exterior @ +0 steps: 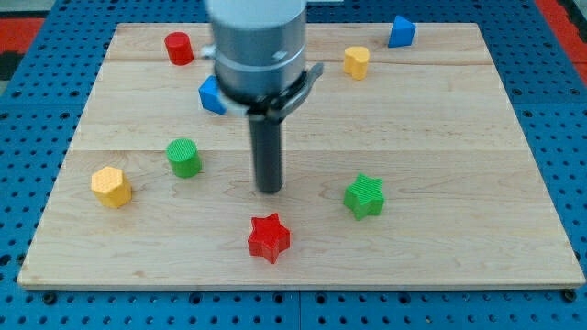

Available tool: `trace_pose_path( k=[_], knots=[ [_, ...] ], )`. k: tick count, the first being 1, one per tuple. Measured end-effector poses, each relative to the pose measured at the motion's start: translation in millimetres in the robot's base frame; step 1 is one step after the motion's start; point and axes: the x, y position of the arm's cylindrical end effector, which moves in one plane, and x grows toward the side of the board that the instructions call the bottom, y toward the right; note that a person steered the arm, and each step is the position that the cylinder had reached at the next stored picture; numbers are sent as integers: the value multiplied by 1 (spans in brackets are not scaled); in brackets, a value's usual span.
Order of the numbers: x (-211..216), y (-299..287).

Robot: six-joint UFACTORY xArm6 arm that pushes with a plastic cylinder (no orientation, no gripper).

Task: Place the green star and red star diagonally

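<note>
The green star [364, 195] lies right of the board's middle, toward the view's bottom. The red star [269, 237] lies below and to the left of it, near the bottom edge. My tip [270, 189] rests on the board just above the red star and to the left of the green star, touching neither. The rod hangs from the grey arm body [257, 46] at the view's top.
A green cylinder [184, 157] and a yellow hexagonal block [111, 186] lie at the left. A red cylinder [179, 48] is at top left, a blue block [211, 95] is partly hidden by the arm, and a yellow block [357, 61] and a blue block [401, 31] are at top right. The wooden board [459, 137] sits on blue pegboard.
</note>
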Motion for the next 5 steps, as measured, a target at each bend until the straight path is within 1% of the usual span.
trace_pose_path(
  k=[1, 2, 3, 4, 5],
  knots=[
    [37, -32],
    [51, 14],
    [57, 122],
    [63, 165],
    [62, 173]
  ],
)
